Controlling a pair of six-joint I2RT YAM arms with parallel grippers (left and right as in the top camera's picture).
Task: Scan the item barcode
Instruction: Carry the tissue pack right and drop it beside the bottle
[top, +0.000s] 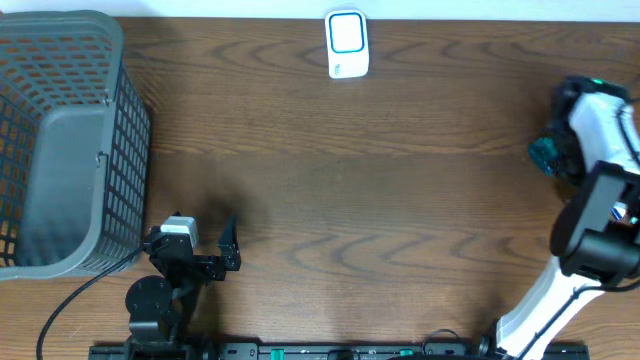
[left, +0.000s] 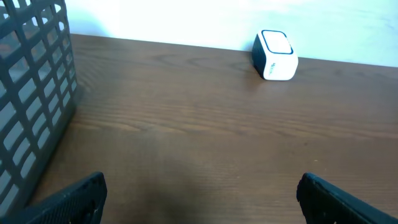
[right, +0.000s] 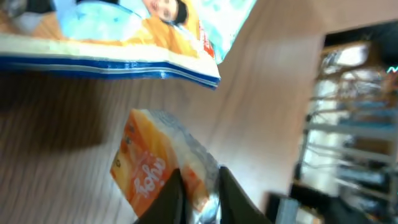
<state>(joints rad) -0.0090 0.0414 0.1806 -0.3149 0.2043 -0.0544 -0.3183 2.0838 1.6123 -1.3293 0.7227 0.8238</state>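
Orange pkt (right: 143, 168) pinched in right hand (right: 198, 180), blue bag (right: 124, 37) adj.

Wood table (top: 340, 190): grey basket (top: 60, 140) left, white scanner (top: 347, 45) far edge, orange packet (right: 146, 171).

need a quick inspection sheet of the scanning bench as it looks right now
surface: brown wood table, bare in the middle
job's things: white scanner at the far edge; orange packet held in the right hand, seen only in the right wrist view
clutter: grey basket at the left edge; printed bag with a blue edge, beside the packet
hands: left hand open, holding nothing, raised over the table; right hand closed narrow on the packet's crimped end
cables: one black cable by the left arm's base
surroundings: blurred racks beyond the table; pale wall behind the scanner
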